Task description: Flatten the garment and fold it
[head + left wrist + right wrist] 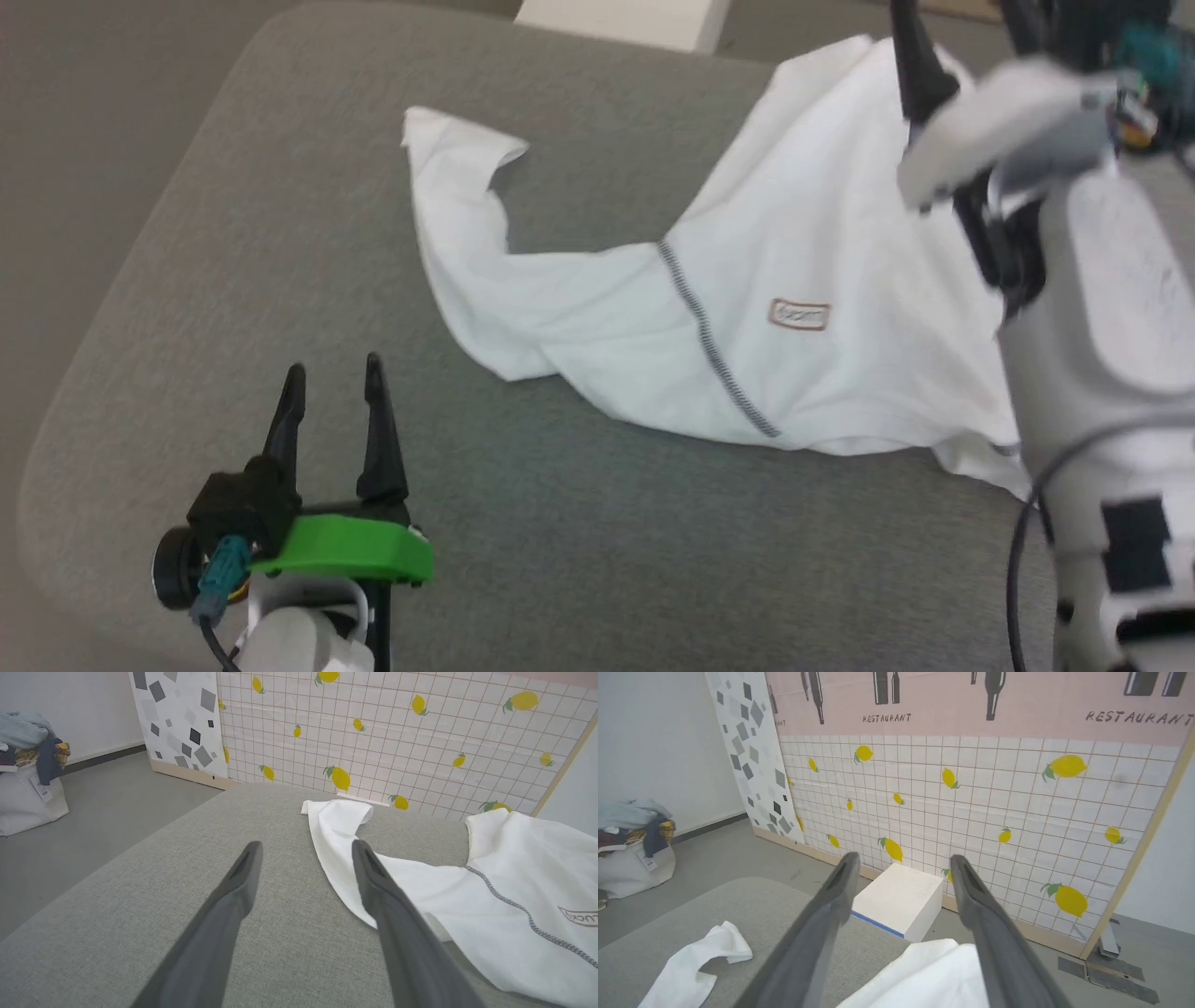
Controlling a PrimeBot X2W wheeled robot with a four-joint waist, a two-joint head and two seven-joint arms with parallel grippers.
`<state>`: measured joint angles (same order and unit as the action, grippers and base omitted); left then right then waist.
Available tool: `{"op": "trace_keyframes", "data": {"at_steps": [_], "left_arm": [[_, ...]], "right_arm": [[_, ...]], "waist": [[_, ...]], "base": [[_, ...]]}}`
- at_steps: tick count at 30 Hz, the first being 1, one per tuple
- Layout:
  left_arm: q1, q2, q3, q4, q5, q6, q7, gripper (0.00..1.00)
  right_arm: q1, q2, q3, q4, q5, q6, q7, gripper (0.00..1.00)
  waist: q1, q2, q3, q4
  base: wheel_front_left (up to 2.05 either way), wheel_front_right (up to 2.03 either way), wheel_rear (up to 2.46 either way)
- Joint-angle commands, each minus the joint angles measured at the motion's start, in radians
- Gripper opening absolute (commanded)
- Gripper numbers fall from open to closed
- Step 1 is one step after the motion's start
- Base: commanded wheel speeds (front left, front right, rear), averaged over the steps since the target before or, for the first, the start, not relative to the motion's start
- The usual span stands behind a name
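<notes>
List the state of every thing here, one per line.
garment: unfolded, rumpled, lying on the grey cushion, one sleeve stretched out.
left end effector: open, empty, above bare cushion.
right end effector: open, empty, above the garment's far edge.
laundry bag: stuffed with clothes.

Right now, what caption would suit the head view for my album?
White garment lies rumpled on a grey surface, open left gripper apart from it.

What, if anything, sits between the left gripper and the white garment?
Nothing visible. The open left gripper is over bare grey cushion. The garment lies ahead and to its right, with just plain cushion between them.
</notes>
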<state>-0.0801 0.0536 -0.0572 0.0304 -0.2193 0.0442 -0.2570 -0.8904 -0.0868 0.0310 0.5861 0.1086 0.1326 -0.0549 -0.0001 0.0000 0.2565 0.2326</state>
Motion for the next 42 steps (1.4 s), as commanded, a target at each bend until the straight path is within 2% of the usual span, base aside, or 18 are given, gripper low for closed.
{"op": "trace_keyframes", "data": {"at_steps": [1, 8, 15, 20, 25, 29, 33, 38, 42], "left_arm": [[0.012, 0.001, 0.005, -0.003, 0.009, -0.003, -0.005, 1.00], [0.045, 0.000, 0.004, -0.005, 0.016, -0.007, -0.005, 1.00], [0.075, -0.001, -0.004, 0.007, 0.011, -0.008, -0.005, 1.00], [0.090, -0.002, -0.016, 0.036, -0.007, -0.011, -0.005, 1.00], [0.062, -0.002, -0.042, 0.065, -0.037, -0.033, 0.028, 1.00], [-0.063, 0.014, -0.068, 0.091, -0.056, -0.068, 0.155, 1.00], [-0.268, 0.019, -0.091, 0.153, -0.090, -0.093, 0.356, 1.00], [-0.526, 0.018, -0.151, 0.305, -0.117, -0.116, 0.647, 1.00], [-0.679, 0.011, -0.196, 0.440, -0.116, -0.113, 0.790, 1.00]], "right_arm": [[0.073, 0.000, -0.007, -0.036, 0.019, -0.002, -0.034, 1.00], [0.400, 0.018, -0.058, -0.241, 0.085, -0.002, -0.109, 1.00], [0.725, 0.034, -0.144, -0.434, 0.121, -0.002, -0.087, 1.00], [0.876, 0.036, -0.199, -0.503, 0.204, -0.002, -0.068, 1.00], [0.926, 0.036, -0.224, -0.540, 0.248, -0.002, -0.067, 1.00], [0.925, 0.036, -0.229, -0.571, 0.263, -0.002, -0.059, 1.00], [0.905, 0.036, -0.220, -0.593, 0.280, -0.002, -0.051, 1.00], [0.878, 0.036, -0.207, -0.602, 0.298, -0.002, -0.063, 1.00], [0.855, 0.036, -0.196, -0.592, 0.314, -0.002, -0.083, 1.00]], "waist": [[0.0001, 0.0000, -0.136, -0.148], [0.0001, 0.0000, -0.177, -0.213], [0.0001, 0.0000, -0.205, -0.242], [0.0001, 0.0000, -0.220, -0.253], [0.0001, 0.0000, -0.217, -0.266], [0.0001, 0.0000, -0.192, -0.283], [0.0001, 0.0000, -0.136, -0.319], [0.0001, 0.0000, -0.030, -0.380], [0.0001, 0.0000, 0.046, -0.423]], "base": [[0.00, 0.00, 0.00], [0.00, 0.00, 0.00], [0.00, 0.00, 0.00], [0.00, 0.00, 0.00], [0.00, 0.00, 0.00], [0.00, 0.00, 0.00], [0.00, 0.00, 0.00], [0.00, 0.00, 0.00], [0.00, 0.00, 0.00]]}}
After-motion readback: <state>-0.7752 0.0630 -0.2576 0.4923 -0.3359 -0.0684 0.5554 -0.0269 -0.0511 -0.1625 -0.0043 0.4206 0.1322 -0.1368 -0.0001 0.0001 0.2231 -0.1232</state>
